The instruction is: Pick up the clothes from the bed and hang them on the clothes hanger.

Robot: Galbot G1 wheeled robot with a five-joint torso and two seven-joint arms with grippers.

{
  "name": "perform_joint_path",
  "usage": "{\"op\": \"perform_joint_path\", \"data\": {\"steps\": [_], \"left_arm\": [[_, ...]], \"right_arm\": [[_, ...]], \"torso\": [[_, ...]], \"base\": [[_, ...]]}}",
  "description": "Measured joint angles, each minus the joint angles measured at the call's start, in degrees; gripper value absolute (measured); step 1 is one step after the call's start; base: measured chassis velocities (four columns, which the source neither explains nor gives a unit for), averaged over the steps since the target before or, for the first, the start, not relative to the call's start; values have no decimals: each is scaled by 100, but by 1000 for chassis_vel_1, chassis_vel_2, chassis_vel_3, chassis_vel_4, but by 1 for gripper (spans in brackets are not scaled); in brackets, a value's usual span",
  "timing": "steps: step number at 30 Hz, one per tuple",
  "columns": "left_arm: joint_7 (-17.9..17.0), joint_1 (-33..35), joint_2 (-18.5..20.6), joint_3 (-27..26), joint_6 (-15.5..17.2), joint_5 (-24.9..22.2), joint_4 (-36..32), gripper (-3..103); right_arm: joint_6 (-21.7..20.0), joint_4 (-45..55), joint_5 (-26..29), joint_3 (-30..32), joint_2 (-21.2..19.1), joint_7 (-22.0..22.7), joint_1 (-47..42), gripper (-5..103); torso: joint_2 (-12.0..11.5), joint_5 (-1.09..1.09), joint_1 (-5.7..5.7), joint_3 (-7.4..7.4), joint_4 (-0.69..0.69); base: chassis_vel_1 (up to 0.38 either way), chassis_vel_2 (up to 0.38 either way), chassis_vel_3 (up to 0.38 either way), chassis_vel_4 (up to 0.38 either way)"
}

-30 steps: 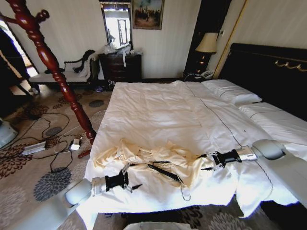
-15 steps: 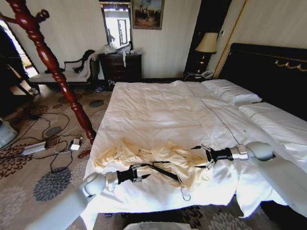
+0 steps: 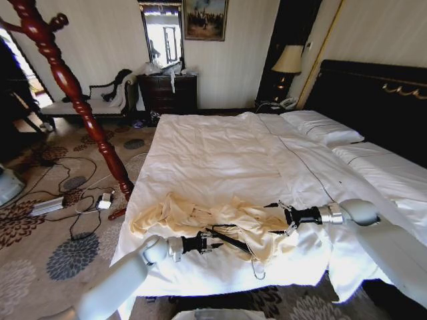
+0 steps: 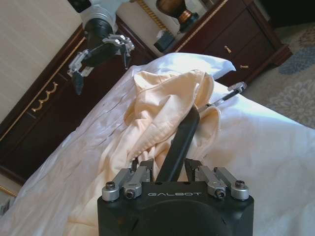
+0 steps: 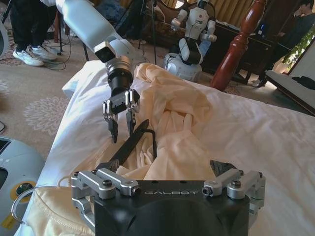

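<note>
The cream-yellow clothes [image 3: 220, 220] lie crumpled near the foot edge of the bed [image 3: 220, 153]. The black clothes hanger [image 3: 230, 240] rests partly under them, its wire hook [image 3: 257, 269] pointing to the bed's edge. My left gripper [image 3: 212, 241] is low on the sheet at the hanger's end. In the left wrist view the left gripper [image 4: 170, 167] is open, with the hanger arm [image 4: 179, 137] running between its fingers. My right gripper [image 3: 275, 217] hovers open at the clothes' right side. In the right wrist view its fingers [image 5: 91, 184] are spread wide over the clothes [image 5: 177, 118].
A red turned-wood post [image 3: 73, 93] stands left of the bed, with cables and a power strip [image 3: 67, 200] on the carpet around it. Pillows [image 3: 323, 127] and a black headboard [image 3: 380, 100] are to the right. A dresser [image 3: 167, 93] stands at the far wall.
My left arm has slid right along the sheet until its fingers straddle the hanger's end. My right gripper has moved a little left, closer to the clothes.
</note>
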Motion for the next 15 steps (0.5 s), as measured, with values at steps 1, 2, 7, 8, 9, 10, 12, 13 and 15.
{"op": "perform_joint_path", "data": {"steps": [1,2,7,8,9,10,12,13,15], "left_arm": [[52,-59,-55,6,-53,109,84,42],[52,-59,-55,6,-53,109,84,42],[98,-158,-206,-1,-143,356,245,64],[99,-176,-255,-17,-170,433,283,64],[100,-201,-326,-41,-204,532,328,68],[101,-215,-361,-49,-221,574,351,72],[109,-247,-435,-55,-232,645,405,74],[115,-265,-487,-55,-237,678,447,71],[121,-292,-606,-50,-238,745,561,64]], "right_arm": [[1,7,9,3,-2,0,3,100],[1,7,9,3,-2,0,3,100],[10,33,24,44,-26,-3,-16,100],[14,36,25,51,-32,-5,-23,100],[20,42,26,62,-37,-8,-32,100],[22,46,26,66,-38,-9,-35,100],[29,56,27,72,-39,-11,-41,100],[30,66,27,74,-39,-12,-46,100],[32,105,33,84,-39,-13,-70,100]], "torso": [[0,0,0,0,0],[0,0,0,0,0],[0,0,0,0,1],[0,0,0,0,1],[0,0,0,0,0],[0,0,0,0,0],[0,0,0,0,0],[0,0,0,0,0],[0,0,0,0,0]], "base": [[0,0,0,0],[0,0,0,0],[0,0,0,0],[0,0,0,0],[0,0,0,0],[0,0,0,0],[0,0,0,0],[0,0,0,0],[0,0,0,0]]}}
